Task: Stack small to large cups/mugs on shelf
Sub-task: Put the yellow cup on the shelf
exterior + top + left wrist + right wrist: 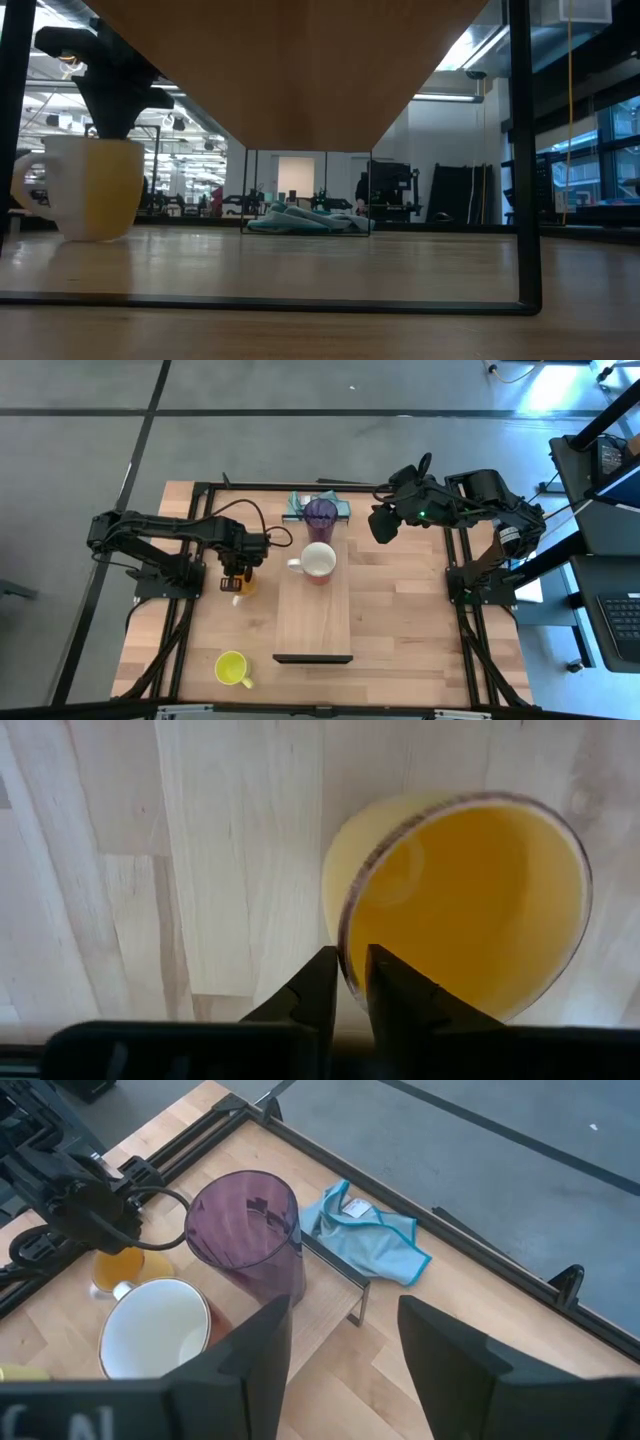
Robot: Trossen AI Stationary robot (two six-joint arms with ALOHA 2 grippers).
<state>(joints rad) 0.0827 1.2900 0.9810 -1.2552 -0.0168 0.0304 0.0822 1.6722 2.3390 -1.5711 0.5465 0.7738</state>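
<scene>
left gripper [345, 982] jaws astride orange mug [470, 900] rim

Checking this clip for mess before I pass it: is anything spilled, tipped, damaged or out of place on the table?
Nothing is spilled, tipped or visibly damaged. The one oddity is a crumpled teal cloth lying at the shelf's far end beside the purple tumbler. The orange mug and yellow-green mug stand upright on the table, off the shelf.

An orange mug [88, 187] is sitting on the wooden table [330, 262], with the left gripper [112, 120] hanging down into it. Teal cloth [300, 220] is lying farther back.
</scene>
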